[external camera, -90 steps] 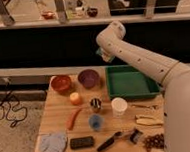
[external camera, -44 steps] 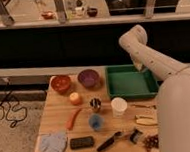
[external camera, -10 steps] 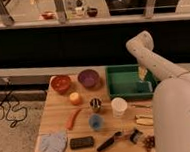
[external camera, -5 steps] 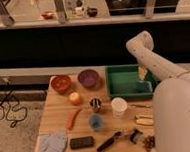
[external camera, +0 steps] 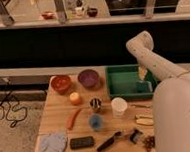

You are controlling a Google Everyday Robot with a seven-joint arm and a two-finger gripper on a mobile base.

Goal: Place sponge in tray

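The green tray [external camera: 120, 82] stands at the back right of the wooden table. A teal sponge [external camera: 143, 72] shows at the tray's right end, inside the rim. My white arm comes up from the lower right, bends at the elbow [external camera: 138, 42] and reaches down over that end of the tray. The gripper [external camera: 143, 81] is above the tray near the sponge, mostly hidden by the arm. It is open and does not hold the sponge.
Left of the tray are a purple bowl [external camera: 88, 78] and an orange bowl [external camera: 61, 83]. In front stand a white cup [external camera: 119, 107], a metal cup [external camera: 96, 104], a blue cup [external camera: 96, 122] and an orange fruit [external camera: 75, 98]. A blue cloth [external camera: 53, 143] lies front left.
Since nine seconds ago the arm has swung from the tray's left back corner to its right end and lowered over it. Over the last second it has hardly moved.
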